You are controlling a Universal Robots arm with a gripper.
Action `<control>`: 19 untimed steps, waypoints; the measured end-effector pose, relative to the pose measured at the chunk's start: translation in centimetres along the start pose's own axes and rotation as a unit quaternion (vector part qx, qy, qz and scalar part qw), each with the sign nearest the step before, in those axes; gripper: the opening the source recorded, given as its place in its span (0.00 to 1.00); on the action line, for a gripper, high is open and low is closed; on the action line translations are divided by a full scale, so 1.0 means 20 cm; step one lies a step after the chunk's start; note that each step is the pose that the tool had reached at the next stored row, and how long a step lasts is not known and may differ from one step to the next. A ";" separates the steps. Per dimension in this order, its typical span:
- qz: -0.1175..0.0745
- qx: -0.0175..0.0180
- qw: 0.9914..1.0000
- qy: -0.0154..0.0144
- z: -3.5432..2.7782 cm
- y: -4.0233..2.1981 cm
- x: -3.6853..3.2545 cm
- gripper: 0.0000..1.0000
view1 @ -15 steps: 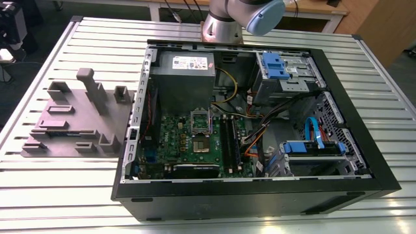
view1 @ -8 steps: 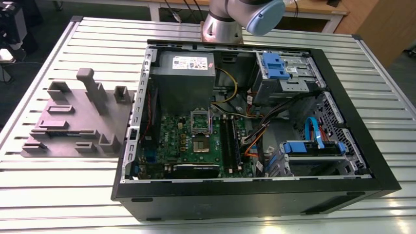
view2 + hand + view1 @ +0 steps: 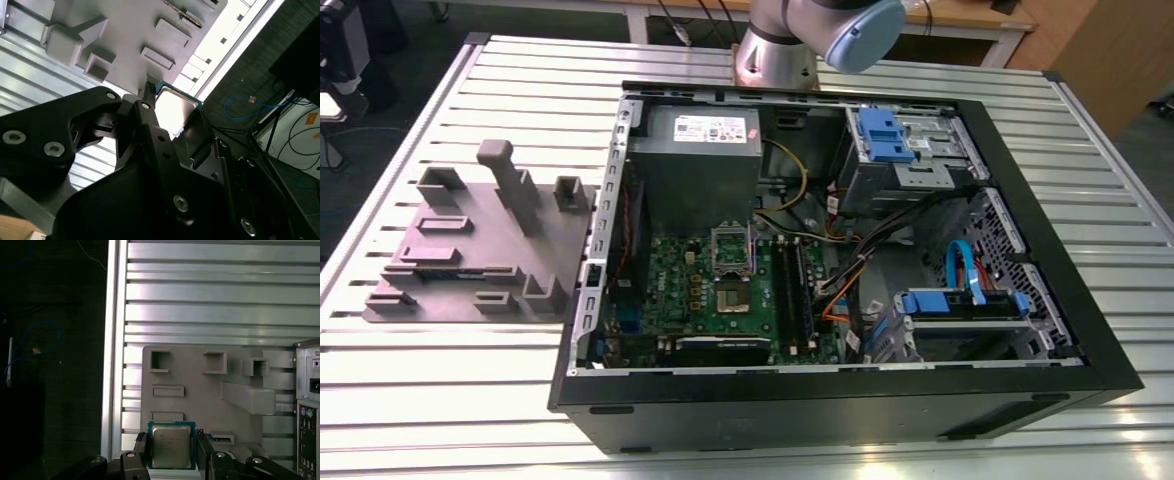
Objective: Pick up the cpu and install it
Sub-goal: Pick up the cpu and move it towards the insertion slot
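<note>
Cpu (image 3: 171,444): clamped by its edges in the closed gripper (image 3: 172,449), above the grey tray (image 3: 200,385). Risk: shallow grip, so tilted seating could bend pins in the socket (image 3: 731,292).
</note>
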State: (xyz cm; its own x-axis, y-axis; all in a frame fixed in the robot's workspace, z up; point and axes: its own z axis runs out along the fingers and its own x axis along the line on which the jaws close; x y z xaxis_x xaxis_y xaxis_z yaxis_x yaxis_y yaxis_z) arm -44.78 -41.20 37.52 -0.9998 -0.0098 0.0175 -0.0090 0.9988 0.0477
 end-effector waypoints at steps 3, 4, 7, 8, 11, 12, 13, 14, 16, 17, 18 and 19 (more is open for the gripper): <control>0.000 0.000 1.000 0.000 -0.001 0.000 0.000 0.47; 0.000 0.000 1.000 0.000 -0.001 0.000 0.000 0.47; 0.000 0.000 1.000 0.000 -0.001 0.000 -0.002 0.47; 0.000 0.000 1.000 0.000 -0.001 0.000 -0.004 0.47; 0.000 0.000 1.000 0.000 -0.001 0.000 -0.008 0.47; 0.000 0.000 1.000 0.000 -0.001 0.000 -0.009 0.47; 0.000 0.000 1.000 0.000 -0.001 0.000 -0.010 0.47; 0.000 0.000 1.000 0.000 -0.001 0.000 -0.012 0.47; 0.000 0.000 1.000 0.000 -0.001 0.000 -0.014 0.47; 0.000 0.000 1.000 0.000 -0.001 0.000 -0.016 0.47; 0.000 0.000 1.000 0.000 -0.001 0.000 -0.017 0.47; 0.000 0.000 1.000 0.000 -0.001 0.000 -0.018 0.47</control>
State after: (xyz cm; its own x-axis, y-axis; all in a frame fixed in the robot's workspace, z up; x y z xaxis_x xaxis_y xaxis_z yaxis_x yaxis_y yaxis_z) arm -44.41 -41.20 37.53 -0.9998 -0.0098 0.0177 -0.0089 0.9988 0.0480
